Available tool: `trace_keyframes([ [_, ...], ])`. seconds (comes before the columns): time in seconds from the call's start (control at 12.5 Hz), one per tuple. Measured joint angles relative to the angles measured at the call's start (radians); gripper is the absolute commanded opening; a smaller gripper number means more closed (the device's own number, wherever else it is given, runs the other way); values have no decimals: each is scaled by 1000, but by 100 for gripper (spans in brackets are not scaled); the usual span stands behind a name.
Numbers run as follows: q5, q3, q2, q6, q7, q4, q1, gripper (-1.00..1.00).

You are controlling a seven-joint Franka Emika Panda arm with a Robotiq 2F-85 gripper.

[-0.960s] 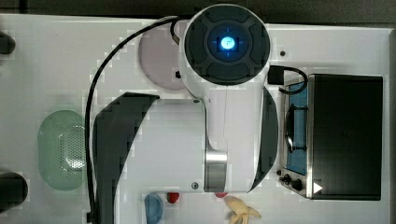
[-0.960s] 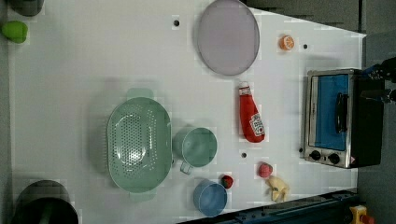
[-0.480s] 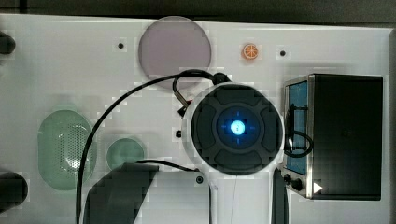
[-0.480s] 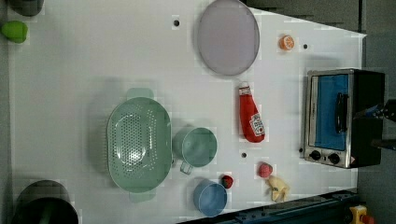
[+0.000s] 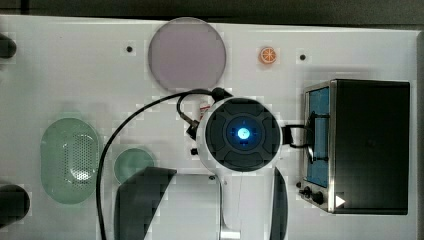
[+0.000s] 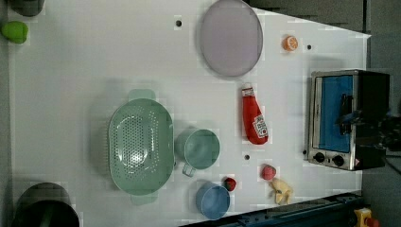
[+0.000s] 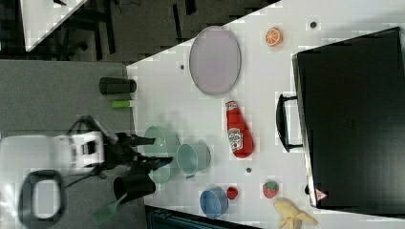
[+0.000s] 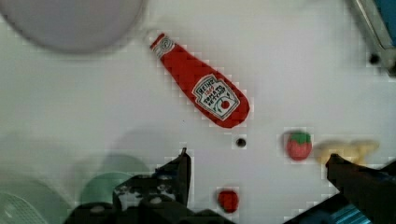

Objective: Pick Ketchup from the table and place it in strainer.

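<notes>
The ketchup (image 6: 254,120) is a red squeeze bottle with a white cap, lying flat on the white table between the lilac plate and the toaster oven; I also see the ketchup (image 7: 237,129) in the right view. In the wrist view the ketchup (image 8: 203,84) lies diagonally, apart from my gripper (image 8: 259,168), which is open wide with nothing between its dark fingers (image 8: 180,170). The arm (image 5: 242,135) covers the bottle in the top view. The strainer (image 6: 113,142), a pale green perforated oval basin, holds nothing; in the top view the strainer (image 5: 50,150) sits at the top view's left.
A green cup (image 6: 198,149) stands beside the strainer, with a blue bowl (image 6: 213,201) near it. A strawberry (image 6: 268,171), a second strawberry (image 6: 230,183) and a banana (image 6: 281,190) lie close to the ketchup. The lilac plate (image 6: 230,38), an orange slice (image 6: 290,43) and the toaster oven (image 5: 367,145) border the area.
In the top view the arm has travelled downward from beside the plate to above the ketchup's spot. The ketchup has stayed where it was.
</notes>
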Motion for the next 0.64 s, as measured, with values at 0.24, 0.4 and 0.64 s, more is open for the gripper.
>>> trace_keyframes([
  [0.24, -11, 15, 10, 112, -224, -133, -5, 100],
  [0.4, -1, 30, 23, 225, -374, -205, -7, 100],
  [0.64, -4, 36, 50, 388, -531, -297, -6, 100],
])
